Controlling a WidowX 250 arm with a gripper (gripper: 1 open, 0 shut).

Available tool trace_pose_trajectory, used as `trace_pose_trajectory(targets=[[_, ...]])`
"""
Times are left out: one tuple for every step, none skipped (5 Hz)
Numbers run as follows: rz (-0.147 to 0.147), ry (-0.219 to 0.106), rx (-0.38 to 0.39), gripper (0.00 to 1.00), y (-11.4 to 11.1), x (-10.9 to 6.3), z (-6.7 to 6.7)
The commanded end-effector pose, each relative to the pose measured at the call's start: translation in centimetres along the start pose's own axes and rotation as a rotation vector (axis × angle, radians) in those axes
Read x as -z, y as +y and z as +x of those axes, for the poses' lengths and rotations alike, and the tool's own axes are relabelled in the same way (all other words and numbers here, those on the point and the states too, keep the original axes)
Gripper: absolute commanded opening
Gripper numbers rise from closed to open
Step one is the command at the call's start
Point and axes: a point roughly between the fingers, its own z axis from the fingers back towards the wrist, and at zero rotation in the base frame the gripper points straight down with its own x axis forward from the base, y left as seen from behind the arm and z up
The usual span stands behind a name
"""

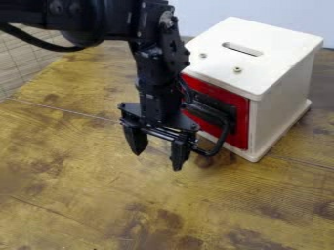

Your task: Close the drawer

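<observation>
The pincer (158, 151) hangs just above the wooden worktop (78, 186), its two dark fingertips pointing down and standing apart, with nothing between them. One fingertip lies toward nine o'clock of the pair, the other toward three. Above them, the black robot arm (159, 59) rises toward twelve o'clock, then bends off to the upper left, where a black cable (37, 39) loops beside it.

Just beside the pincer, toward two o'clock, is the red drawer (240, 104) with its flat front panel. It sits in the front of a cream-white cabinet (279, 88), its face turned toward the arm. A large black loop handle (222, 137) stands out from the red front, reaching down close to the pincer; whether they touch, I cannot tell. The arm hides part of the front.

The cabinet stands upright on the worktop, its top marked by a narrow slot (241, 48) and two small round metal fittings, one toward ten o'clock on that top and the other nearer six. Farther out, at ten o'clock of the view, a pale tiled surface (29, 61) borders the worktop.
</observation>
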Motion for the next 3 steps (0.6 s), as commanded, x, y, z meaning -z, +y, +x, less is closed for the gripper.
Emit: trace_pose_trajectory(targets=[[-0.001,-0.114,-0.003,1.0,0.46,-3.9,0.56],[0.0,-0.119,-0.002,1.0,0.52,-4.03,0.58],[0.0,-0.123,-0.001,1.0,0.55,-4.16,0.61]])
